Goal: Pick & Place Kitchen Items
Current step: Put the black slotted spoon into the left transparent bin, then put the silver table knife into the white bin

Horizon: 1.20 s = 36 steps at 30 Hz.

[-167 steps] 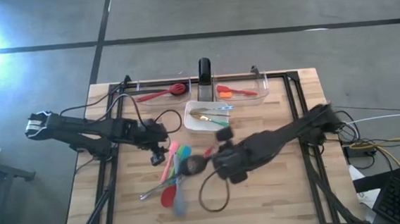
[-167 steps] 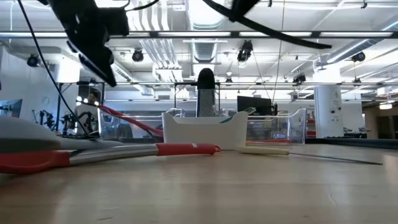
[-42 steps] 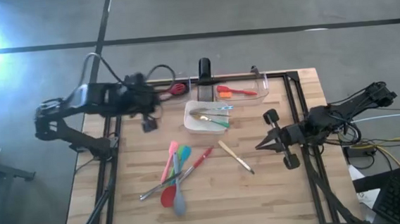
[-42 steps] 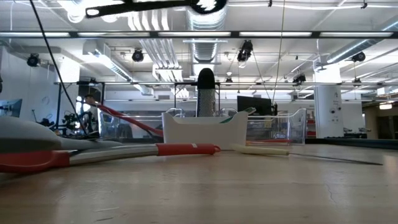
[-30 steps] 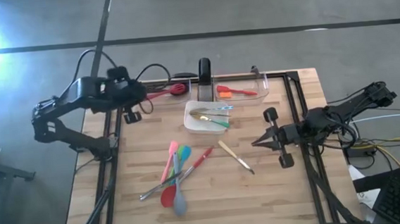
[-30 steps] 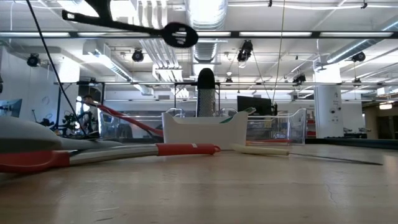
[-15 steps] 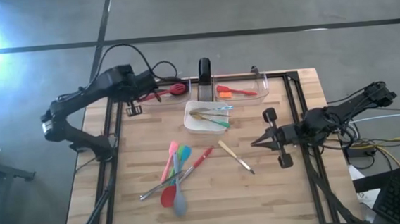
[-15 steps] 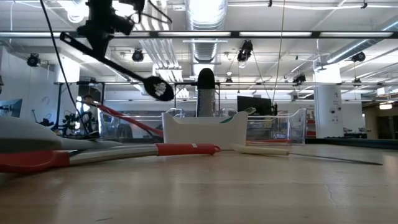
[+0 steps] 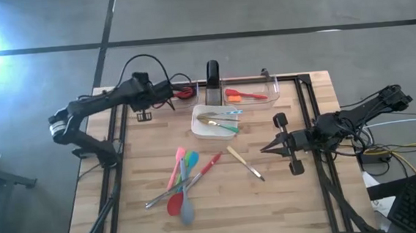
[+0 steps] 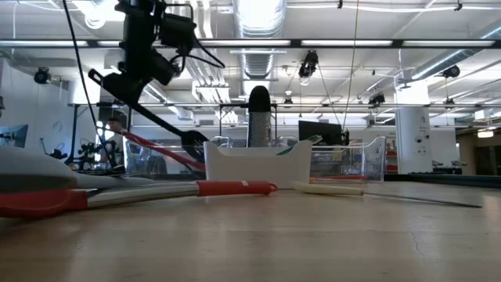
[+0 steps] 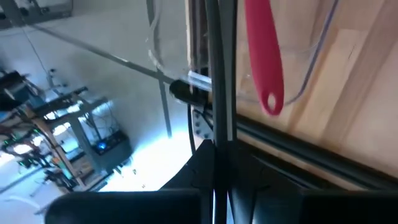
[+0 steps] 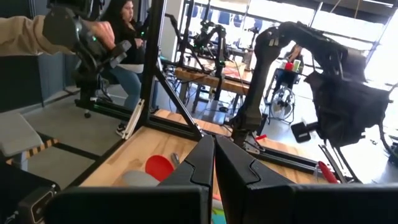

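A: Where is the left gripper [image 9: 164, 98]?
B: Over the far left corner of the table [image 9: 287, 199], at the left clear bin [image 9: 148, 97]. Its fingers are clamped on the handle of a black spoon [image 10: 149, 119]. In the low view the spoon slants down, its bowl dipping to the bin's level beside the white dish [image 10: 254, 163].

A: Anything already in that bin?
B: A red spatula [image 9: 181, 94] lies there; its red handle [image 11: 262, 53] shows in the left wrist view, just beside the black handle [image 11: 222, 74] running between the fingers.

A: And the right gripper [image 9: 266, 150]?
B: It waits raised near the table's right side, pointing toward the middle, fingers pressed together and holding nothing. In its wrist view the closed fingers [image 12: 200, 163] point across the table at the left arm [image 12: 273, 68]; a seated person [image 12: 124, 37] and a sleeve [image 12: 25, 34] show beyond.

A: Where are the other utensils?
B: An orange spatula [image 9: 240, 95] lies in the right bin [image 9: 271, 95]. The dish [image 9: 198, 127] holds small cutlery [image 9: 220, 118] with a green-handled piece [image 9: 226, 128]. On the bare wood, a cluster lies left of centre: a pink spoon [image 9: 175, 166], a green one [image 9: 186, 164], a blue one [image 9: 193, 161], a red-handled utensil [image 9: 206, 166], a red spoon [image 9: 175, 204] and a grey one [image 9: 186, 210]. A wooden-handled piece [image 9: 243, 162] lies apart, between the cluster and the right gripper.
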{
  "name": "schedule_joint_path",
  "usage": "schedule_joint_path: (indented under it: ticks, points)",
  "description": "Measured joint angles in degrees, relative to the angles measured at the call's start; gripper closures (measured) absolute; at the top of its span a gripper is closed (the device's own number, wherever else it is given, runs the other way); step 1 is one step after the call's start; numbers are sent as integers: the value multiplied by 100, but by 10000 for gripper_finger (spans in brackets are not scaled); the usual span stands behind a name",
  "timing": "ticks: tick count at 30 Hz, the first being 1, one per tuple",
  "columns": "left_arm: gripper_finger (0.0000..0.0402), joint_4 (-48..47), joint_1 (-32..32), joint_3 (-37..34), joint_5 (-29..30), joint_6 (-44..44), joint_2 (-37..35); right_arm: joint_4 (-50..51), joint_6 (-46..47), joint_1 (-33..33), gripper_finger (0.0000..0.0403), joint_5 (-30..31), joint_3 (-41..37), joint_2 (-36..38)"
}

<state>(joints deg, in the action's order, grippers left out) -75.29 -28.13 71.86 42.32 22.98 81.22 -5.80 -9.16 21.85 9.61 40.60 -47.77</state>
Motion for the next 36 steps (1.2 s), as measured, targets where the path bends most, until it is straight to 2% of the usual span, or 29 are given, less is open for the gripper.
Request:
schedule_joint_path:
  ticks: [12, 22, 30, 36]
  points:
    - [380, 889, -240, -77, 526, 553, 744, 0, 16, 0, 394, -2, -2, 0]
    - [380, 1130, -237, -77, 578, 863, 993, 114, 18, 0, 394, -6, -35, -4]
    - [304, 1117, -237, -84, 556, 853, 998, 109, 18, 0, 394, -7, -35, -2]
    - [279, 1101, -226, -84, 556, 735, 982, 108, 24, 0, 394, -9, -35, -2]
